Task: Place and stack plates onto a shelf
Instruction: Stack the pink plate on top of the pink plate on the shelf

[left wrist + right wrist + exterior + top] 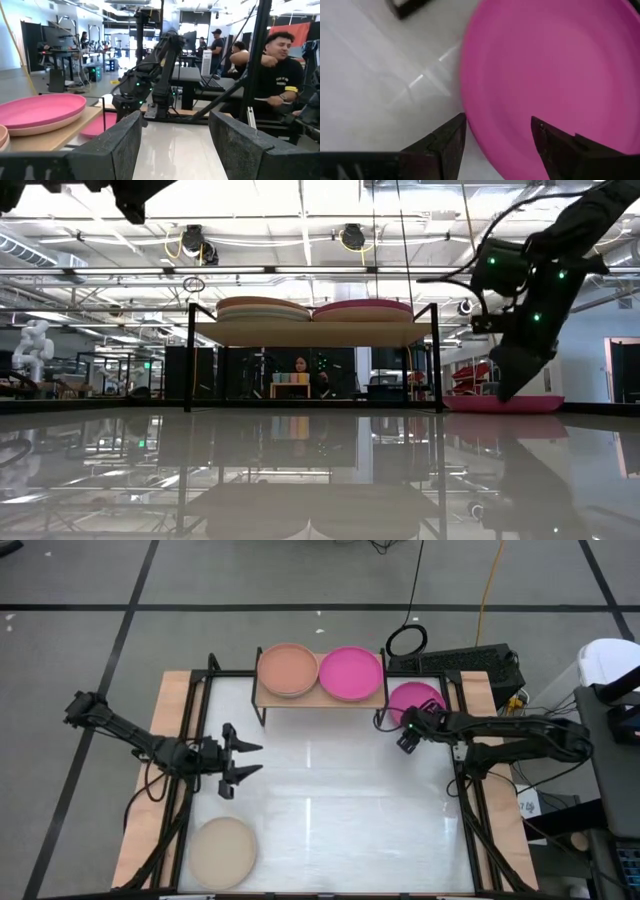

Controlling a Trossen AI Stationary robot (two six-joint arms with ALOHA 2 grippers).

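The shelf (320, 698) stands at the table's far side on thin black legs. On it sit two stacks of plates, one topped by a peach-orange plate (287, 669) and one by a magenta plate (351, 673). A second magenta plate (420, 698) lies flat on the table just right of the shelf. My right gripper (495, 145) is open and slants down over that plate's near-left rim (470, 115), one finger on each side, with no touch showing. A beige plate (223, 852) lies at the near left. My left gripper (245, 762) hovers open at the table's left and points level toward the right.
A black frame (462, 790) runs around the table, with posts near both arms. The white table top (330, 820) reflects the room. In the room beyond, several people sit at desks (270, 70). Cables and a dark box (470, 665) lie behind the far right corner.
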